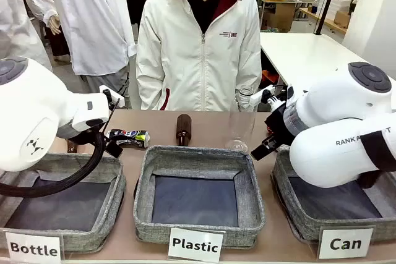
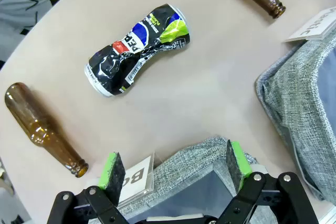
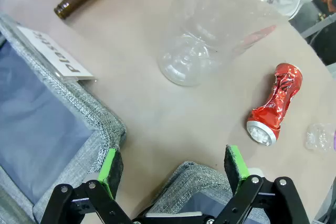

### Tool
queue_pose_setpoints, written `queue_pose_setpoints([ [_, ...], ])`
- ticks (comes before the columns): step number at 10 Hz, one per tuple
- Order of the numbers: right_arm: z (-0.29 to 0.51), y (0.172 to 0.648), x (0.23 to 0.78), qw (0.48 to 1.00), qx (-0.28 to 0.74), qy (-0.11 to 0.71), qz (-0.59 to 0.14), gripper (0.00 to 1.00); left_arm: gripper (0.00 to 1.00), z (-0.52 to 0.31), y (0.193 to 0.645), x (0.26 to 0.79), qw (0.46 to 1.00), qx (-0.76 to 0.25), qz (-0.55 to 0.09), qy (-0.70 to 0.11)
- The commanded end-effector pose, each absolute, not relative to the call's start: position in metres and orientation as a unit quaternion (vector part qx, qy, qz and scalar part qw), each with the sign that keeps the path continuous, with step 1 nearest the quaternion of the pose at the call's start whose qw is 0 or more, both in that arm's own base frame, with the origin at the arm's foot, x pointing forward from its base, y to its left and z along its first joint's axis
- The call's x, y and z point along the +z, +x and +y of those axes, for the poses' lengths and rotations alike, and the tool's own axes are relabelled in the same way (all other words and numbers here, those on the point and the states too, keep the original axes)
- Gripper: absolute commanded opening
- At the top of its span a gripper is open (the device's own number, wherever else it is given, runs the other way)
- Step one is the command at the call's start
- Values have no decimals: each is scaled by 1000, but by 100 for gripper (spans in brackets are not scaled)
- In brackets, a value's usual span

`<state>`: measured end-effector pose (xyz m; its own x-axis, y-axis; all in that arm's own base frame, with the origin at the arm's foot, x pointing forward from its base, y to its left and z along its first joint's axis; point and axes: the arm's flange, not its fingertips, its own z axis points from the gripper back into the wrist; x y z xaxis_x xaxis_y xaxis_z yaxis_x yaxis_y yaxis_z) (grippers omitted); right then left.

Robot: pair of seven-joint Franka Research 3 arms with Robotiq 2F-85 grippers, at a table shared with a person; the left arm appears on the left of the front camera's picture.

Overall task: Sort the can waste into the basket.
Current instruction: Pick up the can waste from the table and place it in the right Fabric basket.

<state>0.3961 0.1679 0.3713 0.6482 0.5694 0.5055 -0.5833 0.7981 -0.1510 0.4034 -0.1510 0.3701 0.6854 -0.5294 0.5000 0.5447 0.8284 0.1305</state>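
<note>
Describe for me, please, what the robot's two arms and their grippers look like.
Both the left arm and the right arm are glossy white with rounded joints and grey round caps. A black cable loops beside the left arm; the right carries dark lettering. The left gripper and right gripper are black linkages with green pads.

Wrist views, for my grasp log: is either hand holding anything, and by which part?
Nothing is held; the left hand and the right hand are both open.

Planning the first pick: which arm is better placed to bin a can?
Right: its open claw hovers at the Can basket's rim, red can close ahead; the black can lies beside the Bottle basket.
</note>
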Motion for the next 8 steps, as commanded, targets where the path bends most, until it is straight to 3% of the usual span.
queue_pose_setpoints([
  [1,168,396,371,908,318,13,-274,100,100,-151,403,370,918,-293,-268,-14],
  [8,168,396,371,908,318,13,-274,100,100,-151,403,370,918,-293,-268,-14],
])
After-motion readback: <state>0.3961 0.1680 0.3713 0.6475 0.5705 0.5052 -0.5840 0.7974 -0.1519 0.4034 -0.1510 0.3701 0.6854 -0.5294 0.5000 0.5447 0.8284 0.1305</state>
